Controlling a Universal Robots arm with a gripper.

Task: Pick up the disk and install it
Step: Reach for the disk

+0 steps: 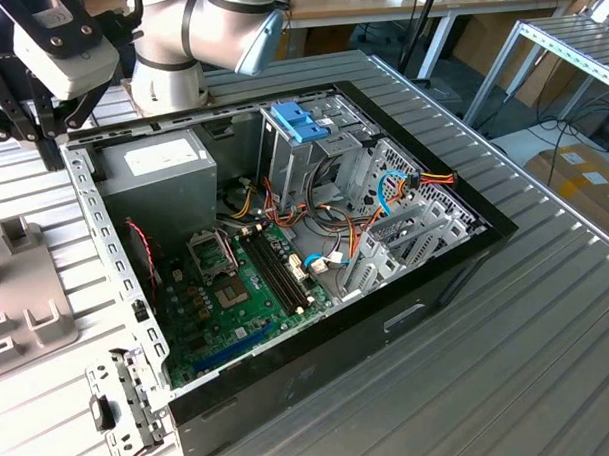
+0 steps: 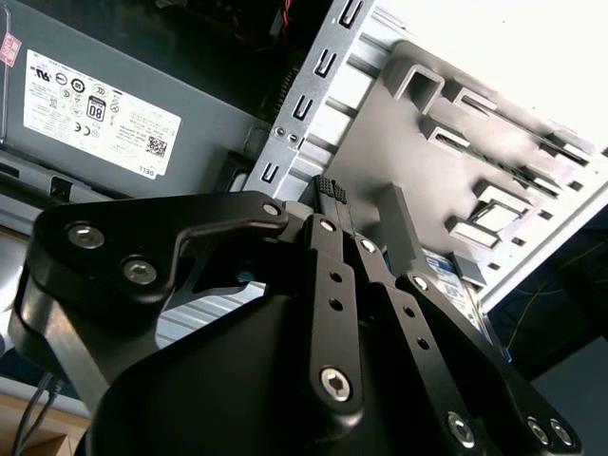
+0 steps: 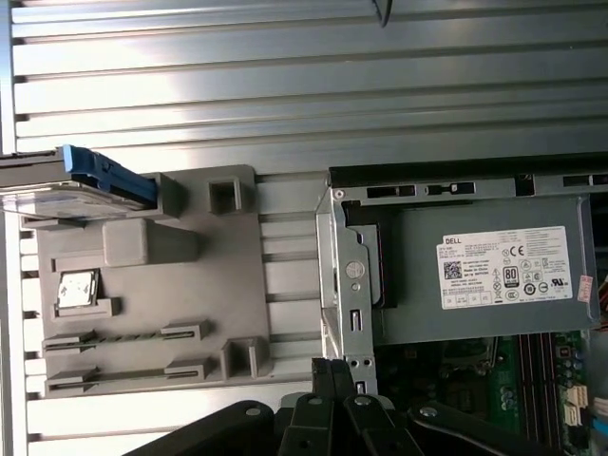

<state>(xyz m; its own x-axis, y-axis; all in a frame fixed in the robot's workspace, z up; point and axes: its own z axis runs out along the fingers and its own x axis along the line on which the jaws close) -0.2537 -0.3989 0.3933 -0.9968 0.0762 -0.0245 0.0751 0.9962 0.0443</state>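
The black pincer (image 2: 330, 187) is clenched: its two fingertip pads press flat against each other with nothing between them. It grips nothing. Its tips sit just in front of the perforated silver metal frame rail (image 2: 309, 95) at the edge of the open black computer case (image 1: 290, 379); I cannot tell whether they touch that rail.

Just beside the rail, inside the case, lies the big grey metal power supply box (image 3: 408, 285) with a white label, and beyond it the green motherboard (image 1: 227, 301).

On the other side of the rail, outside the case, a flat grey fixture plate (image 3: 228, 275) with raised blocks and slots rests on the ribbed metal tabletop (image 3: 285, 85). A small silvery square part (image 3: 76, 290) sits in one of its recesses.

The disk (image 3: 95, 171), a flat grey metal body with a bright blue plastic rail, is at the far corner of that plate, well apart from the pincer. Its visible length runs along the tabletop's slats, and the blue-railed end points toward the case. The other end is cut off by the picture's edge, and whether it lies flat or tilted cannot be told.

In the exterior view, the silver and light-blue arm (image 1: 208, 31) stands behind the case's far corner.
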